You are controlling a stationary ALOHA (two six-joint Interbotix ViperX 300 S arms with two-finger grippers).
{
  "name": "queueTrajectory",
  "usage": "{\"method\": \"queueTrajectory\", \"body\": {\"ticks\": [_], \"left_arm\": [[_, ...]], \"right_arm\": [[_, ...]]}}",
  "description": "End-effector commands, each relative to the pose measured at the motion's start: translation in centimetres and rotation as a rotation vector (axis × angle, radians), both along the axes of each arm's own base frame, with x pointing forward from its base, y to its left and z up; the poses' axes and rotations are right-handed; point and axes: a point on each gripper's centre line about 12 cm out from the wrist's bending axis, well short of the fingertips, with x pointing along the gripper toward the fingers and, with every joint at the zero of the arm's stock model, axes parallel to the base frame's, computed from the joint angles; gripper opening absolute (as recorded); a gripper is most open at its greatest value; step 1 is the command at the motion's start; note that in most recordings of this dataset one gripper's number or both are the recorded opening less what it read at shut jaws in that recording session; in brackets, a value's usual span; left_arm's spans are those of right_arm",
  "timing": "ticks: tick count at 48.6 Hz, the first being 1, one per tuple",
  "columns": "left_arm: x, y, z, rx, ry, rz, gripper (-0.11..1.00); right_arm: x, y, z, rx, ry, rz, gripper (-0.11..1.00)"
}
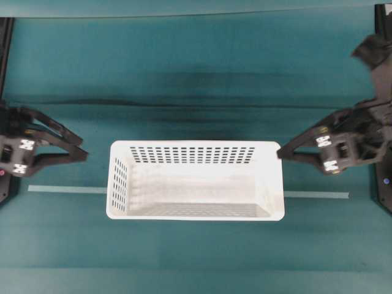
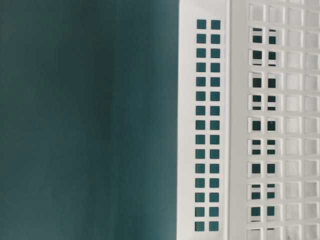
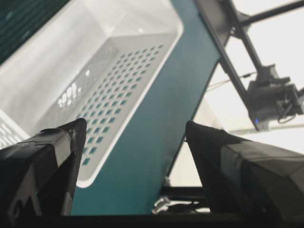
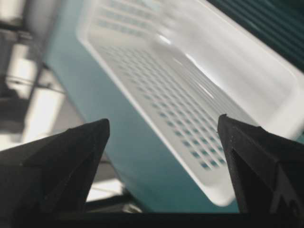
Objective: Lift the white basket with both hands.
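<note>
The white basket (image 1: 193, 154) stands empty in the middle of the teal table, long side left to right. It fills the right of the table-level view (image 2: 187, 125). My left gripper (image 1: 82, 150) is open and empty, a short gap left of the basket's left end. In the left wrist view the basket (image 3: 71, 61) lies ahead of the left gripper (image 3: 135, 123). My right gripper (image 1: 280, 153) is open and empty, its tips at the basket's right end near the far corner; contact cannot be told. The basket (image 4: 190, 61) lies ahead of the right gripper (image 4: 163, 118).
A pale tape strip (image 1: 67, 188) runs across the table and passes under the basket, showing again on the right (image 1: 315, 195). The black arm bases stand at the left and right edges. A frame with a camera mount (image 3: 270, 95) rises beyond the table's near side.
</note>
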Motion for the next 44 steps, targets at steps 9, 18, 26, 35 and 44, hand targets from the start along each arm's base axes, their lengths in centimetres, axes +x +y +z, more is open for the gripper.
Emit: {"method": "queueTrajectory", "body": {"ticks": [9, 18, 26, 35, 44], "left_arm": [[-1.4, 0.7, 1.6, 0.108, -0.082, -0.008, 0.88], [-2.2, 0.7, 2.6, 0.229, -0.140, -0.047, 0.88], [-3.2, 0.7, 3.8, 0.363, -0.208, -0.079, 0.87], [-4.2, 0.6, 4.0, 0.507, -0.236, -0.126, 0.87], [-4.9, 0.6, 4.4, 0.561, -0.259, -0.135, 0.87]], "right_arm": [[-2.3, -0.6, 2.4, -0.103, -0.150, 0.022, 0.97], [-3.6, -0.7, 3.5, -0.285, -0.255, 0.087, 0.97], [-4.5, -0.6, 4.7, -0.489, -0.396, 0.137, 0.97], [-5.4, -0.6, 4.1, -0.586, -0.414, 0.166, 0.97], [-6.7, -0.5, 3.8, -0.600, -0.438, 0.166, 0.97]]}}
